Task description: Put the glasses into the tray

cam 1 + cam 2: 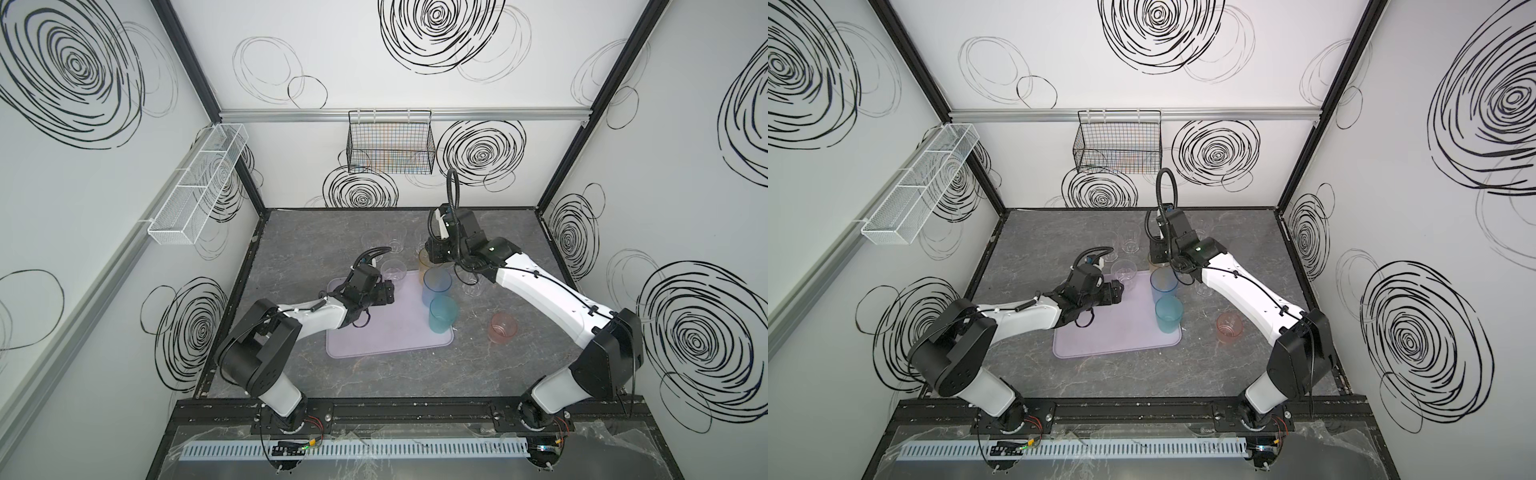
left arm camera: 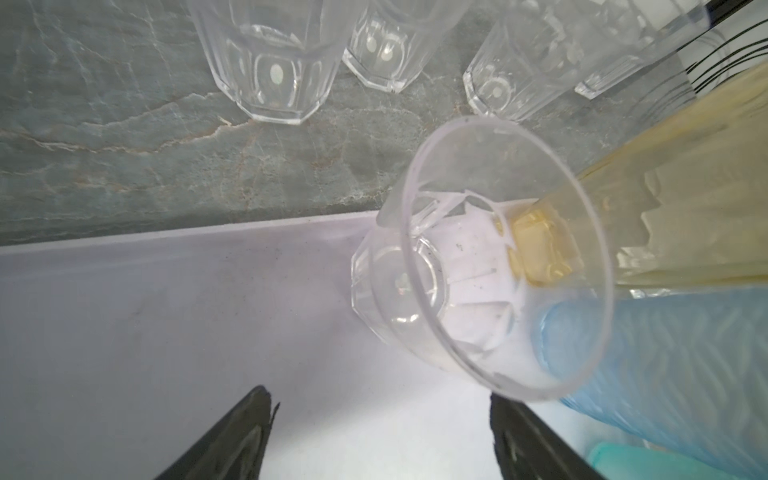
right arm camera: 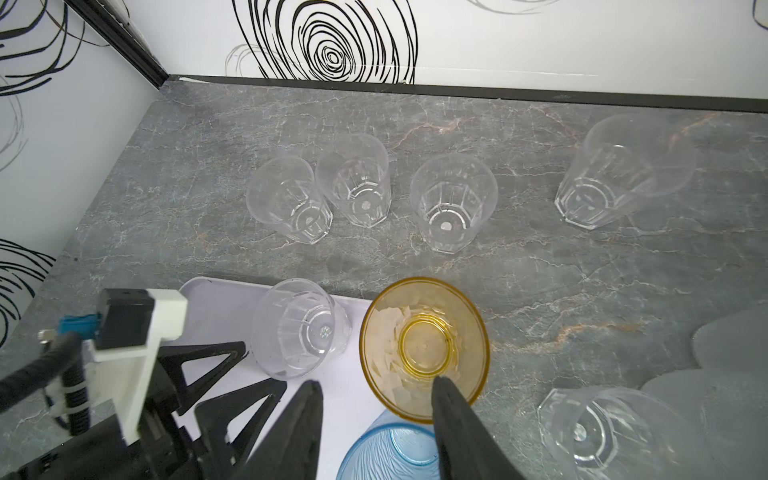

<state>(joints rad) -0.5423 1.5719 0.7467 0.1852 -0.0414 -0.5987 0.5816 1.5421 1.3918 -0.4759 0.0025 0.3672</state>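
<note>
The amber glass stands up straight, mouth up, at the far right corner of the tray. The right gripper hangs right over it. One finger is over the mouth and the other is outside, on the tray side, so the wall of the glass sits in the gap. The jaws stand apart and do not pinch it. This arm is the nearer one for that glass. I cannot tell if its whole bottom is inside the tray (the rim is hidden there).

The blue glass is just beside the amber one. A short clear glass stands in the tray on the other side, so there is little room. The teal glass is in the tray too.

The left gripper is wide open over the tray and holds nothing. More clear glasses wait on the table past the tray. The pink glass sits off to the right.
</note>
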